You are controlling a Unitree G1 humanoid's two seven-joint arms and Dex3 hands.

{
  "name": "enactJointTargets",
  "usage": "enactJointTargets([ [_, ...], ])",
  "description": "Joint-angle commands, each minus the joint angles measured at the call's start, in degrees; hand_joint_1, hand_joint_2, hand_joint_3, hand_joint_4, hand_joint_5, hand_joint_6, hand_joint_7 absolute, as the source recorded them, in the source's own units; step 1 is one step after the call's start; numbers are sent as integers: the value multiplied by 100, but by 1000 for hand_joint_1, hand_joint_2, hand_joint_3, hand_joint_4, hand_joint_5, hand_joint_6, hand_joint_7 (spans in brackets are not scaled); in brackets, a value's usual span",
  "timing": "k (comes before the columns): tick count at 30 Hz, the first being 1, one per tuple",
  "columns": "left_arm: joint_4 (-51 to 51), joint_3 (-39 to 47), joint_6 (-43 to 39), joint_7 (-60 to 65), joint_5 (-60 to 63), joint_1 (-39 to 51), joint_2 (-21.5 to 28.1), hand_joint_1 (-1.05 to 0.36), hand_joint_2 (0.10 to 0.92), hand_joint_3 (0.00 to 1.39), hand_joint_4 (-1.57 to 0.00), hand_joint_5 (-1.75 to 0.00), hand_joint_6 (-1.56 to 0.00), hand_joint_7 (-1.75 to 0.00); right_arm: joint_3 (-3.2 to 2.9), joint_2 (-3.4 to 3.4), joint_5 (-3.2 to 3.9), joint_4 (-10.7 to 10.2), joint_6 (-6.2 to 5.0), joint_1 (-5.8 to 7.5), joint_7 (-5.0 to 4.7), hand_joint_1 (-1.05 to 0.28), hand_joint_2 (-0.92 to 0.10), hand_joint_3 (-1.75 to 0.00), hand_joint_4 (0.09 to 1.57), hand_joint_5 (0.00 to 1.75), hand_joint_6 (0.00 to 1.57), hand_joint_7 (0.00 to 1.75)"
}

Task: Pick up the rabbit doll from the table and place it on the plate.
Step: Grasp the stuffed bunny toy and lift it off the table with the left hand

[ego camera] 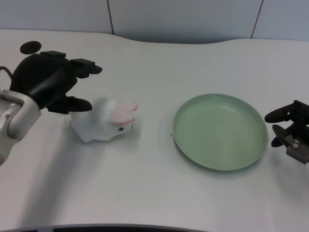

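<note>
A white rabbit doll (107, 121) with pink ears lies on the white table, left of centre. My left hand (50, 79) hovers just to its left and above, fingers spread apart, one lower fingertip close to the doll's back; it holds nothing. A pale green plate (220, 131) sits empty to the right of the doll, a short gap between them.
My right hand (291, 126) rests at the right edge, just beyond the plate's rim. The table's far edge curves against a grey wall at the top. A dark edge runs along the bottom of the view.
</note>
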Motion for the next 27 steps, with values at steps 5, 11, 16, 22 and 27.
enactJointTargets([
  [5,918,-427,335,-1306,-236,-991,-204,-972,921,60,-2,-7,-21,1,-75,-28,148,-181,37,185,57,-162,-921,-468,503,1464,453,1120],
  [11,1985,-704,535,-2070,-422,-1672,-693,-1032,921,58,1,1,1,1,-62,-66,152,-256,-51,285,94,-152,-921,-466,511,1475,463,1126],
  [16,2747,-955,746,-2329,-417,-2062,-1011,-1048,921,65,1,1,0,0,-90,-54,288,-352,127,327,224,-174,-921,-467,502,1487,458,1134],
  [22,3310,-1086,1026,-2555,-472,-2280,-1290,-1048,904,39,-10,-5,-34,-16,-132,-10,460,-488,218,409,335,-187,-921,-470,465,1533,433,1181],
  [27,3546,-1383,1182,-2244,-268,-2243,-1441,-1048,898,24,-31,-15,-77,-34,-118,-33,494,-732,261,561,381,-204,-921,-467,453,1554,417,1208],
])
